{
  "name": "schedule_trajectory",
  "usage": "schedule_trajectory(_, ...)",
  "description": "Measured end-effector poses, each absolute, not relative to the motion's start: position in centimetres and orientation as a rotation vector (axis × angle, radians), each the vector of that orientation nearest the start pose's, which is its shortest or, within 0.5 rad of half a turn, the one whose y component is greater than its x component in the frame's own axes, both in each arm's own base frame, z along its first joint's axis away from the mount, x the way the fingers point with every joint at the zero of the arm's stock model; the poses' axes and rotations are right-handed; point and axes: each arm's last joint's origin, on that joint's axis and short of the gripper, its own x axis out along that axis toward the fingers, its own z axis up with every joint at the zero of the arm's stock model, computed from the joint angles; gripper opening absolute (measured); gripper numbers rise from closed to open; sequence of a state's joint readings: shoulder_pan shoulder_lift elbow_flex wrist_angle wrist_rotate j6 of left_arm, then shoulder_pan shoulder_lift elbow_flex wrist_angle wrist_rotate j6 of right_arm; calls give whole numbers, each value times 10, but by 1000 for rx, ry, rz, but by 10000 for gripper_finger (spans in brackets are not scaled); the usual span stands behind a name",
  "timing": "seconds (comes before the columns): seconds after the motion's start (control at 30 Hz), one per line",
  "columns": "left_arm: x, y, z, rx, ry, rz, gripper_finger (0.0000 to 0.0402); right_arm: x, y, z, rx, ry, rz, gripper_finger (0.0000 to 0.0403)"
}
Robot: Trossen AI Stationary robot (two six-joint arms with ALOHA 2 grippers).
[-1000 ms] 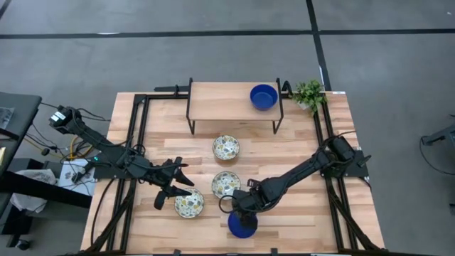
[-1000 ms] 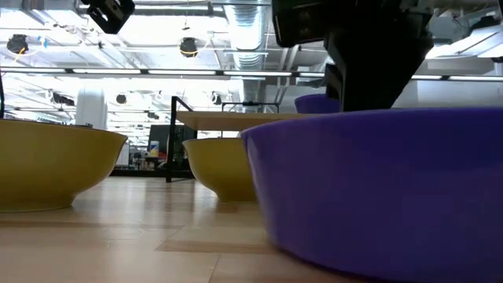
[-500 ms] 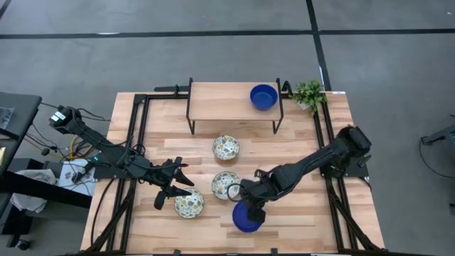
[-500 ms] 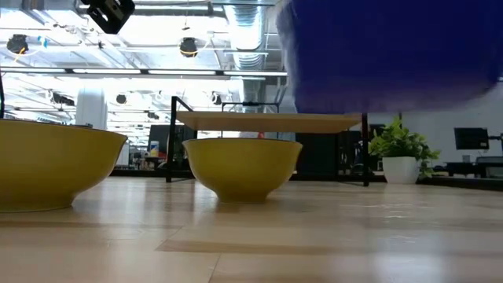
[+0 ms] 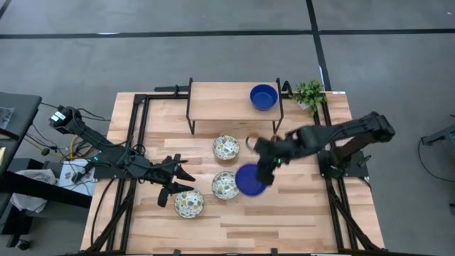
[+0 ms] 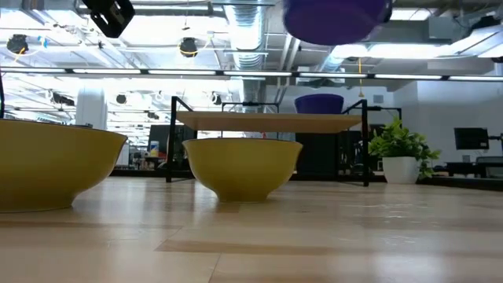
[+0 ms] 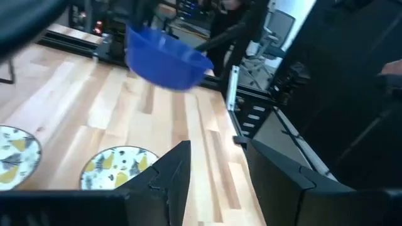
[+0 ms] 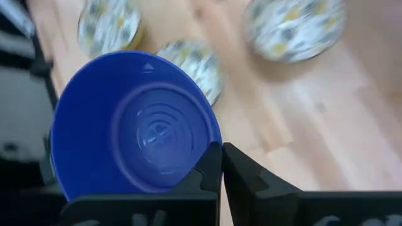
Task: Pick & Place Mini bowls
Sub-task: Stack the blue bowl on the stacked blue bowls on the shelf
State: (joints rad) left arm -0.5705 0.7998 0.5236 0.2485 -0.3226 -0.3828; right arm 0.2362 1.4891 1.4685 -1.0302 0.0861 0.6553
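Observation:
My right gripper [image 5: 264, 169] is shut on a cobalt blue mini bowl [image 5: 249, 179] and carries it above the table's middle, beside the middle patterned bowl [image 5: 225, 185]. The low view shows that blue bowl [image 6: 336, 20] high in the air. A second blue bowl [image 5: 263, 97] stands on the raised wooden shelf [image 5: 220, 99]. Two more patterned bowls [image 5: 226, 148] [image 5: 189, 203] rest on the table on their bases. My left gripper [image 5: 186, 182] is open and hovers just beyond the nearest patterned bowl, touching nothing. My right gripper pinches the blue bowl's rim [image 8: 215, 148] on its right, far side. One finger [image 8: 207, 172] is inside the bowl and the other [image 8: 242, 172] outside. The fingers slant down from the table's right. The bowl is lifted clear, mouth up and slightly tilted.
A small potted plant [image 5: 309, 94] stands at the far right corner beside the shelf. Black frame rails [image 5: 138, 135] run along both sides of the table. Bare wood lies to the right of the bowls and along the near edge [image 5: 284, 220].
My right gripper has lifted the blue bowl off the table near the near edge. It has carried the bowl up and toward the far edge and the right, clear of the low camera. The left arm has kept nearly still.

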Motion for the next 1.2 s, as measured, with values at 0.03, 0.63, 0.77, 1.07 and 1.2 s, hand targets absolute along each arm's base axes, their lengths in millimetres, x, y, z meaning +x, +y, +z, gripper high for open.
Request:
schedule_trajectory(0.03, 159, -91, 281, -369, 69, -227, 154, 283, 57, 342, 441, 1014, -229, 0)
schedule_trajectory(0.63, 160, -72, 287, -161, -41, 271, 154, 231, -108, 374, 420, 860, -417, 0)
schedule_trajectory(0.77, 164, -61, 289, -142, -61, 354, 154, 222, -142, 378, 402, 865, -481, 0)
schedule_trajectory(1.07, 171, -38, 289, -147, -73, 473, 154, 214, -207, 395, 382, 921, -560, 0)
schedule_trajectory(1.2, 172, -33, 289, -172, -83, 498, 154, 217, -232, 390, 405, 985, -567, 0)
